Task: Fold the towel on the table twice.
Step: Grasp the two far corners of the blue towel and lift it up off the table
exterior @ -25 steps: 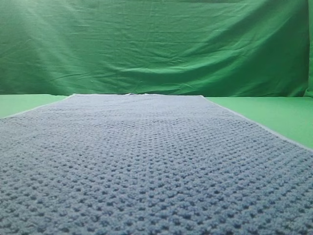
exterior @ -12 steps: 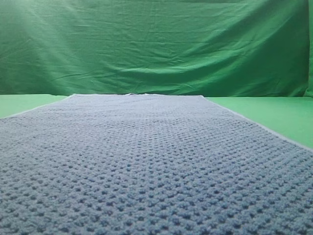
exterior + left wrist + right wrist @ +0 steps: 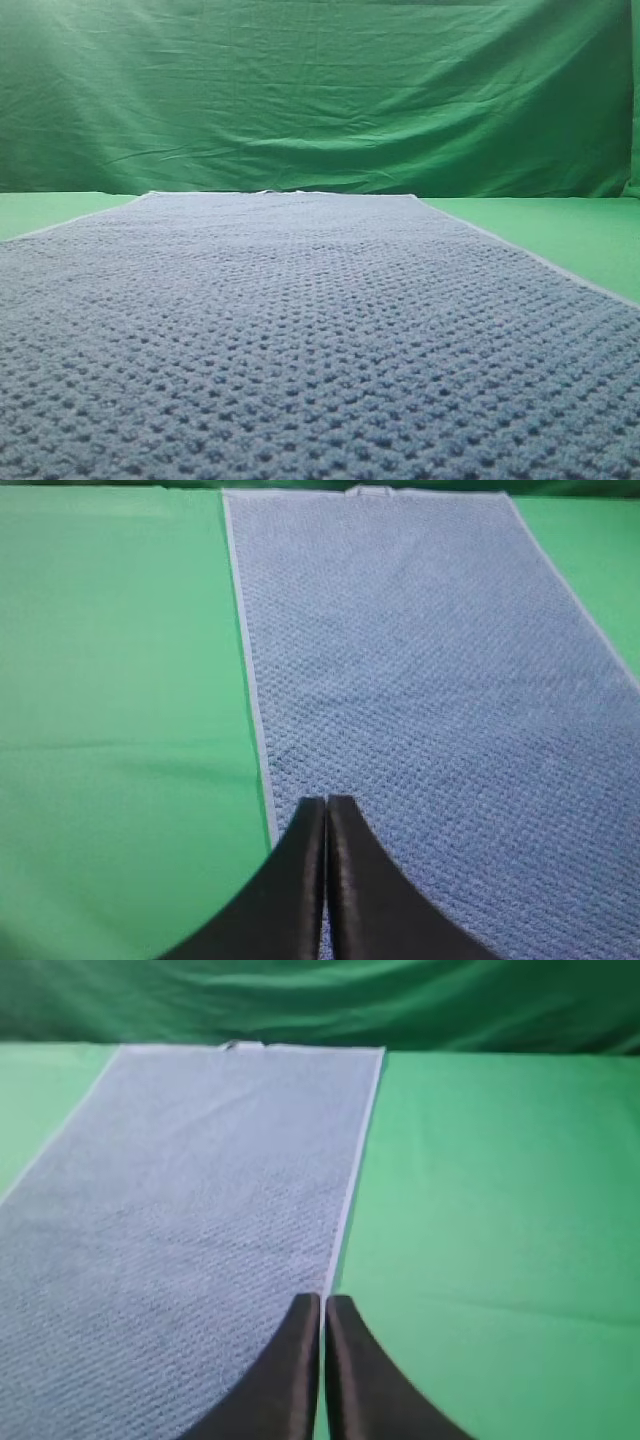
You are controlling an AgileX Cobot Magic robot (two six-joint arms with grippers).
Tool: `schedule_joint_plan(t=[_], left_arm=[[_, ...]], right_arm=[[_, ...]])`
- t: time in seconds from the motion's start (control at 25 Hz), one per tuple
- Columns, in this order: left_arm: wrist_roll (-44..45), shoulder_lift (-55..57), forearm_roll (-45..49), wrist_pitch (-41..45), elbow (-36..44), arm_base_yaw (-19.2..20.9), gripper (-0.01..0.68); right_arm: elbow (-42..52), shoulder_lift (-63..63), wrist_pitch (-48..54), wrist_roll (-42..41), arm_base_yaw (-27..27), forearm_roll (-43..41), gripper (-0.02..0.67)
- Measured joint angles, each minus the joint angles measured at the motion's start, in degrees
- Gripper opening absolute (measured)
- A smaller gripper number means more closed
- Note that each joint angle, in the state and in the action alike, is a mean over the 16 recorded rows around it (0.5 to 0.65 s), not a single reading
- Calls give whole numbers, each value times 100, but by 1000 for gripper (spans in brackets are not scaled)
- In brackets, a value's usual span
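Observation:
The blue-grey waffle-weave towel (image 3: 300, 330) lies flat and unfolded on the green table (image 3: 560, 230), filling most of the exterior high view. No arm shows in that view. In the left wrist view my left gripper (image 3: 326, 802) is shut with nothing in it, its tips above the towel (image 3: 430, 680) just inside the left hem. Seen from the right wrist, my right gripper (image 3: 322, 1300) is shut and empty too, hovering over the right hem of the towel (image 3: 190, 1190).
A wrinkled green backdrop cloth (image 3: 320, 90) hangs behind the table. Bare table (image 3: 110, 680) lies left of the towel, and more bare table (image 3: 500, 1180) lies to its right.

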Motion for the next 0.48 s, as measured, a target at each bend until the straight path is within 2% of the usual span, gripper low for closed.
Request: schedule_joint_plan(t=[0.2,0.48], left_arm=[[-3,1048,96,78,-387,-153,0],[-7,2655,96,154,-1145,-171,0]], right_arm=[[-678,1087,390,44,94,-71,0],[-1595,2553,620,95,400,-236,0]])
